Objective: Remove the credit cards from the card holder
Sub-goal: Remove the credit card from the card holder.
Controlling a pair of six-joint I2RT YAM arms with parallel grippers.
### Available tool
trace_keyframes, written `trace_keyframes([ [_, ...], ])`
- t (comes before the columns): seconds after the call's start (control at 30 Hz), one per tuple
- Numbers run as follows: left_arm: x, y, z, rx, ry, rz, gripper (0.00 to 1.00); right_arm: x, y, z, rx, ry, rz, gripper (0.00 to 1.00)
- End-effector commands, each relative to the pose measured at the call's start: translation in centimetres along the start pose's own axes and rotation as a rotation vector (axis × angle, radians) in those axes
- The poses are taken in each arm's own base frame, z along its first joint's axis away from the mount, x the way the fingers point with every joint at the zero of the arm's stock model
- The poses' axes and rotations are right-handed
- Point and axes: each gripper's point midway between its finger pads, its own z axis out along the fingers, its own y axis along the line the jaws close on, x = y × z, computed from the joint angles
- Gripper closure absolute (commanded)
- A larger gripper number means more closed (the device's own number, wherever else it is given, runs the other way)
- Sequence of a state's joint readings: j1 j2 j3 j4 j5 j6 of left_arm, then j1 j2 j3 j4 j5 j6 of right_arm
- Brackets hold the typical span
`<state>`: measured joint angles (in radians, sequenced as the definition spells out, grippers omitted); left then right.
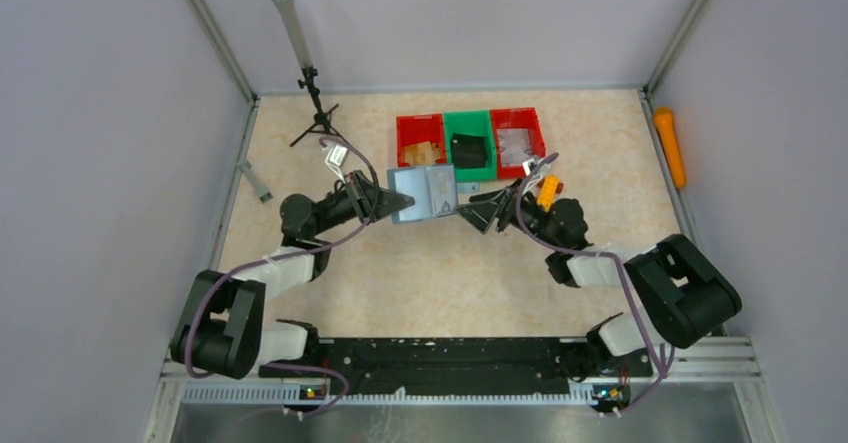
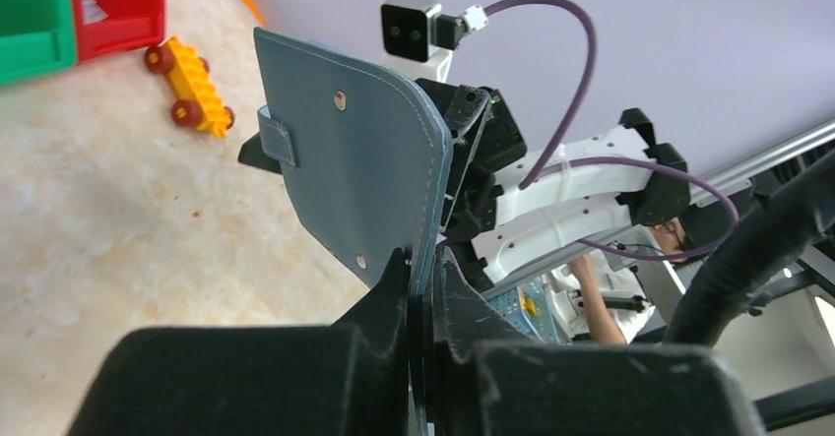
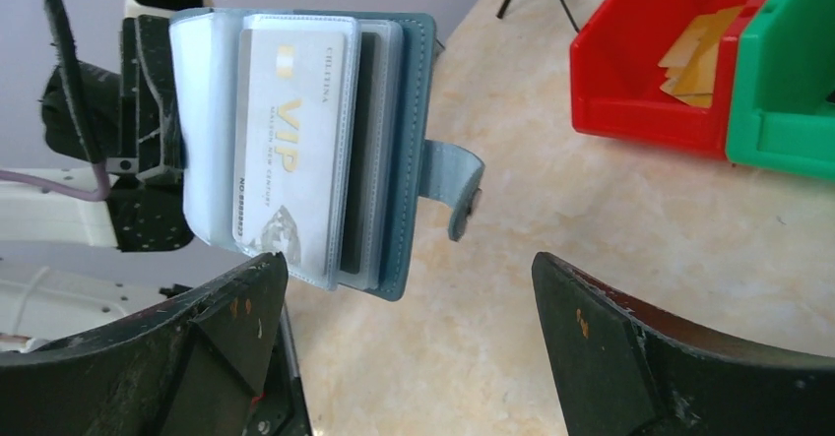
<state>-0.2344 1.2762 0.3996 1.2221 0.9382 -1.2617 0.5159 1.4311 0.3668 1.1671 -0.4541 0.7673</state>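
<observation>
The slate-teal card holder (image 1: 424, 193) hangs open above the table, in front of the bins. My left gripper (image 1: 403, 202) is shut on its left edge; in the left wrist view the jaws (image 2: 425, 271) pinch the cover (image 2: 354, 160) at its lower corner. In the right wrist view the holder (image 3: 409, 141) shows its clear sleeves, with a white "VIP" credit card (image 3: 290, 146) in the front one. Its closure tab (image 3: 455, 185) sticks out to the right. My right gripper (image 3: 409, 293) is open just below the holder and holds nothing. In the top view the right gripper (image 1: 470, 209) sits at the holder's right edge.
Three bins stand behind the holder: a red bin (image 1: 420, 139) with tan cards, a green bin (image 1: 470, 145) with a black object, and a second red bin (image 1: 518, 137). A yellow toy car (image 2: 192, 87) lies near the right arm. A small tripod (image 1: 312, 93) stands at the back left.
</observation>
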Motion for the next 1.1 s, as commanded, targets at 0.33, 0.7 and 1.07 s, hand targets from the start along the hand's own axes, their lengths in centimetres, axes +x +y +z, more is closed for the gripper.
trace_keyframes([
  [0.33, -0.1, -4.5, 3.0, 0.246, 0.077, 0.012, 1.00, -3.7, 6.2, -1.3, -0.263, -0.152, 0.071, 0.07],
  [0.7, 1.2, 0.1, 3.5, 0.109, 0.138, 0.098, 1.00, -4.2, 5.4, -2.0, -0.240, -0.221, 0.068, 0.78],
  [1.07, -0.2, 9.5, 0.7, -0.462, 0.037, 0.233, 0.78, -2.9, 2.0, -0.6, -0.113, -0.173, 0.063, 1.00],
])
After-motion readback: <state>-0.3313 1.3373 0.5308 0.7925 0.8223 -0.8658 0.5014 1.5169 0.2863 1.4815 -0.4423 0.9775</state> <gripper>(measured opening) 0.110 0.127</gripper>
